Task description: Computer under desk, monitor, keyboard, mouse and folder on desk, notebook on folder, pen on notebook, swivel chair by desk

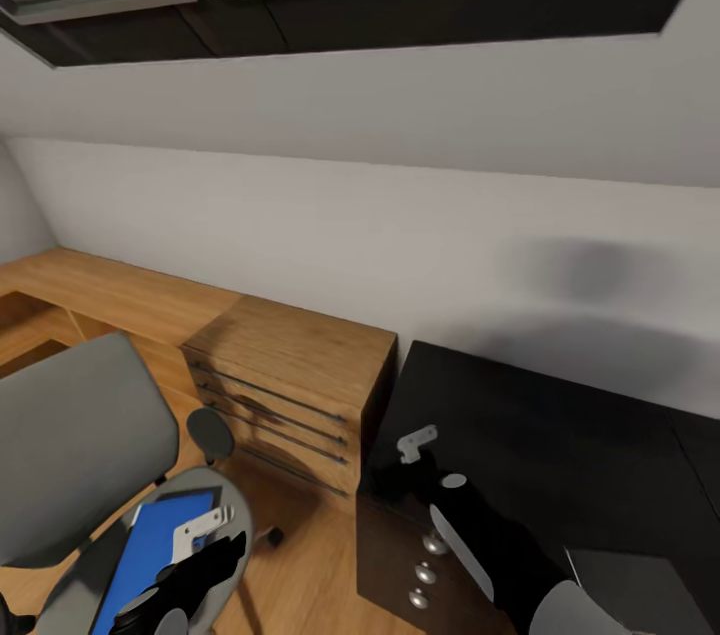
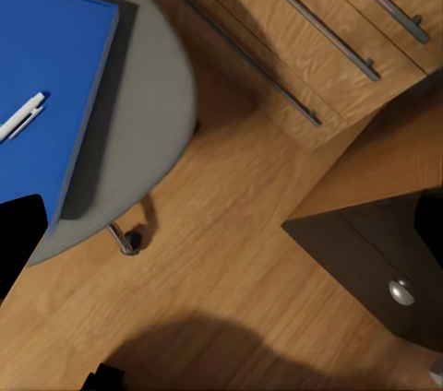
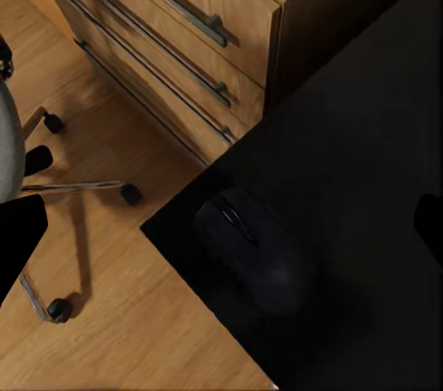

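The swivel chair (image 1: 70, 445) stands left of the desk (image 1: 560, 425), grey back up. On its seat (image 2: 152, 87) lies the blue folder (image 2: 51, 59) (image 1: 150, 540), and the white pen (image 2: 20, 116) rests on top of it. My left gripper (image 1: 212, 557) hovers open just above the seat's near edge, beside the folder. The black mouse (image 3: 254, 248) sits near the desk's left corner. Directly over it hangs my right gripper (image 3: 221, 225) (image 1: 395, 485), open, fingers (image 3: 18, 234) wide apart. Computer, monitor and keyboard are out of view.
A light wooden dresser (image 1: 290, 365) with bar handles stands between chair and desk against the wall. Dark desk drawers with silver knobs (image 1: 432, 545) face me. The chair's castors (image 3: 132, 194) rest on wooden floor. A sloped wall with roof windows rises behind.
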